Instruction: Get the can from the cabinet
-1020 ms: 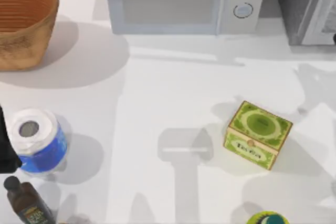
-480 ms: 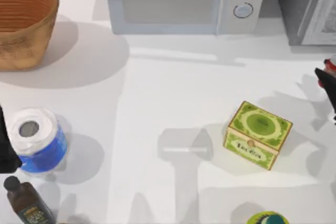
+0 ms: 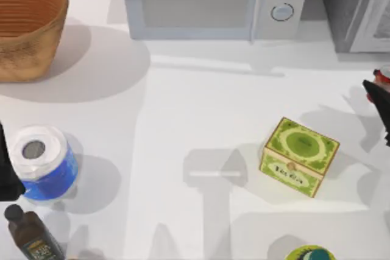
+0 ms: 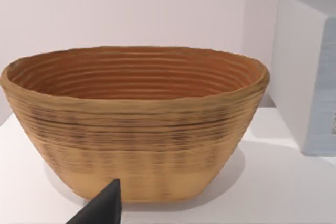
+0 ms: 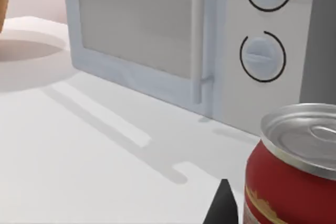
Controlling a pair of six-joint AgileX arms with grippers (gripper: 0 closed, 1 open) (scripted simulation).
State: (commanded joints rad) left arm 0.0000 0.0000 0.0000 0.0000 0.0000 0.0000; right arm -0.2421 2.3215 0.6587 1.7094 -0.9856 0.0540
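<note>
The right gripper appears to pinch the small red can with a silvery round top at the table's right edge, below the dark grey speckled cabinet, and a loose hold risks dropping it.

Right tool at right table edge, red can beside cabinet

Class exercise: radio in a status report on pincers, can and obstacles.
Right pincer at table's right edge, beside can. Left pincer parked far left by paper roll. Can out of cabinet. Tea box nearby.
</note>
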